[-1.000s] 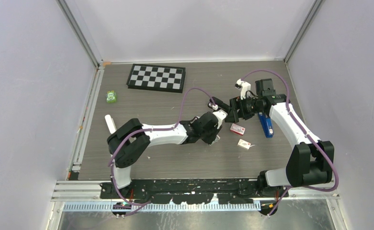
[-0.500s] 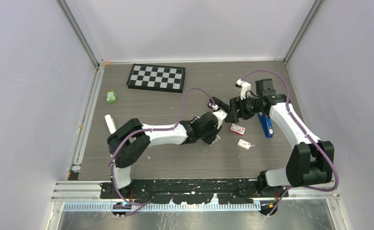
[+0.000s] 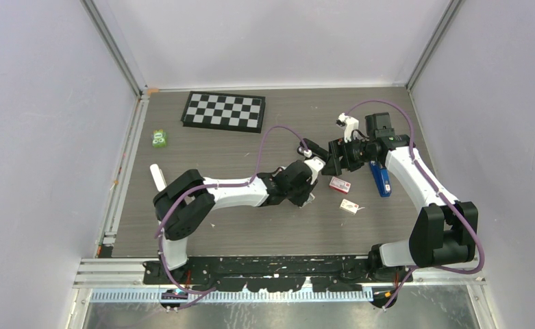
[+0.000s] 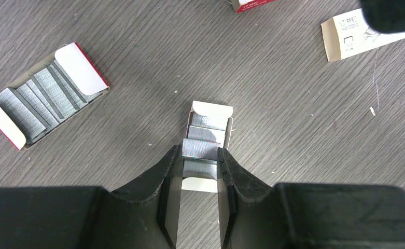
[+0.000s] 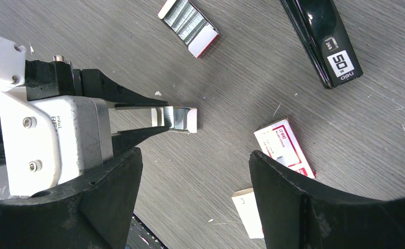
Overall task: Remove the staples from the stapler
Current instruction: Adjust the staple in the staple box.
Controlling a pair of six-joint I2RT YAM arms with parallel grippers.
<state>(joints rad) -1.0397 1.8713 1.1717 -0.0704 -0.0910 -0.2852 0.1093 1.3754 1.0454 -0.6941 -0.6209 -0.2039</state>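
The stapler [image 3: 381,180] lies flat on the right side of the table [image 3: 251,226], and neither of my grippers touches it. Just left of it sits a red staple box [image 3: 340,184], with a white box [image 3: 349,205] nearer. My right gripper [image 5: 192,171] hangs above the table with its jaws spread wide, holding nothing. Further left, my left gripper [image 4: 199,155] has its jaws drawn in against the sides of a small tray of staples [image 4: 206,127]. An open staple box [image 4: 44,93] lies near that tray.
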